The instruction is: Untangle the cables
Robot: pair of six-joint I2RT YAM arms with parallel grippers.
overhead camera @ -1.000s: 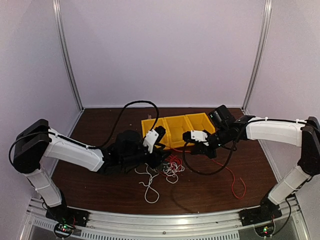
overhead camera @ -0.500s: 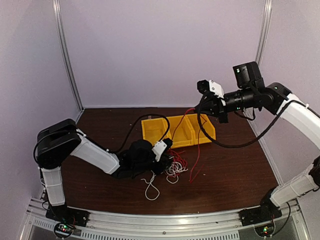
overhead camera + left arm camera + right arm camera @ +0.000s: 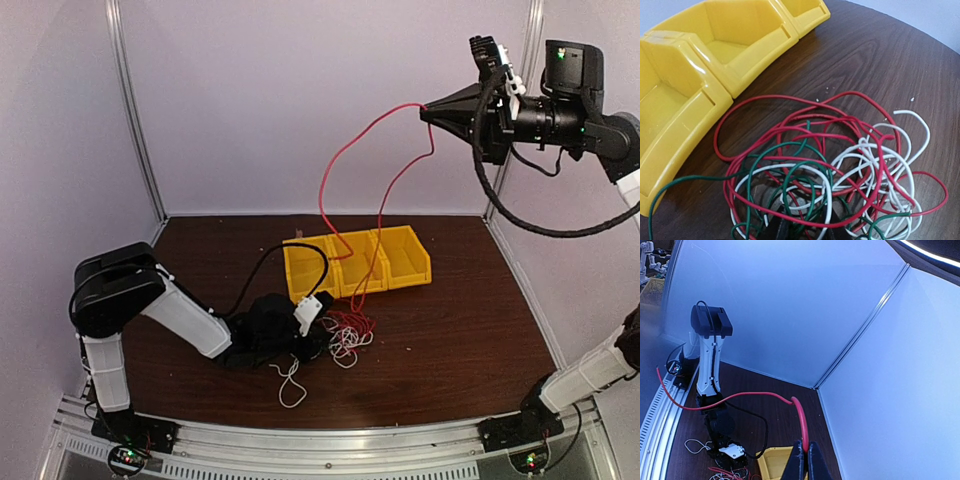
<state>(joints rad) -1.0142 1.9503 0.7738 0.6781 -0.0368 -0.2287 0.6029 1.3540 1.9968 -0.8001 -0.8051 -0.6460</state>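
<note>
One limp, light red cable (image 3: 803, 425) you're pinching mid-span w/ R gripper (image 3: 428, 112); L gripper (image 3: 315, 330) at tangle (image 3: 830, 170), can't tell state.

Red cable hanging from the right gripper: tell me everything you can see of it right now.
The red cable is a thin, glossy, plastic-coated wire. The right gripper, raised high, is shut on it. Two strands fall from the grip in slack curves, cross the yellow bins in the top view, and end, one loose, the other in the tangle on the table, where red loops interlace with white cables and green cables. Whether all that red is one cable is unclear.
</note>
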